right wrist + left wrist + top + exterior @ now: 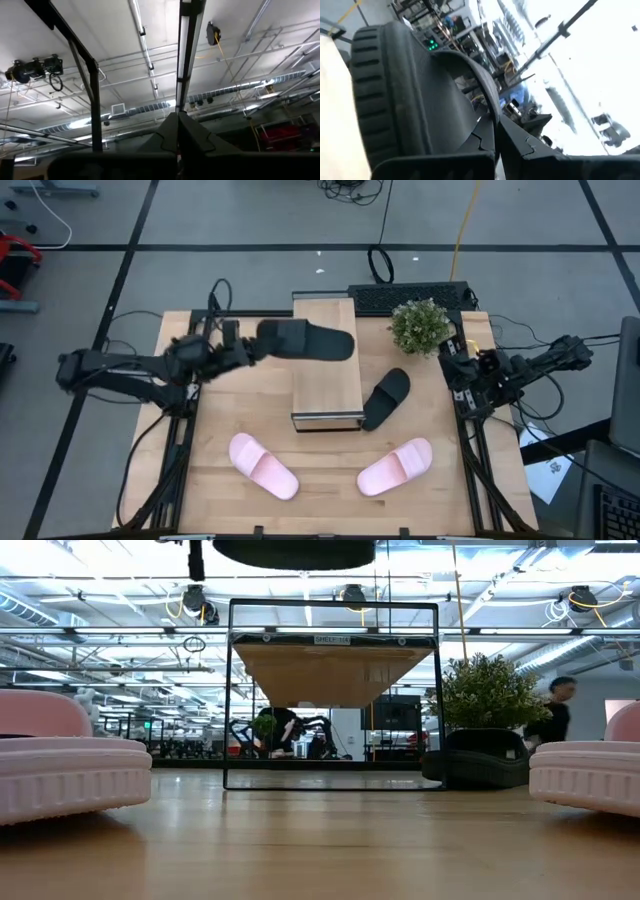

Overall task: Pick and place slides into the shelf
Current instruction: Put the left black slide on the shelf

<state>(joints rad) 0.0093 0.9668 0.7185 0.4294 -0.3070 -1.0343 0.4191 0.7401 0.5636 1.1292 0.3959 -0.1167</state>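
From above, the left claw (243, 350) pinches the strap of a black slide (308, 340) held over the far end of the shelf (327, 385); a narrow hold like this could let the sandal swing or slip and land crooked, half off the plank. The second black slide (386, 398) lies flat at the shelf's right side, near enough to be nudged, and the two pink slides (263, 466) lie on the desk (210, 480) in front. The right claw (452, 366) waits pressed together, empty, by the potted plant (421, 325). At desk height, the carried slide (295, 552) hangs above the shelf frame (333, 695), whose small label is too small to read. The left wrist view shows the strap clamped, with no brand visible. The right wrist view shows mostly ceiling.
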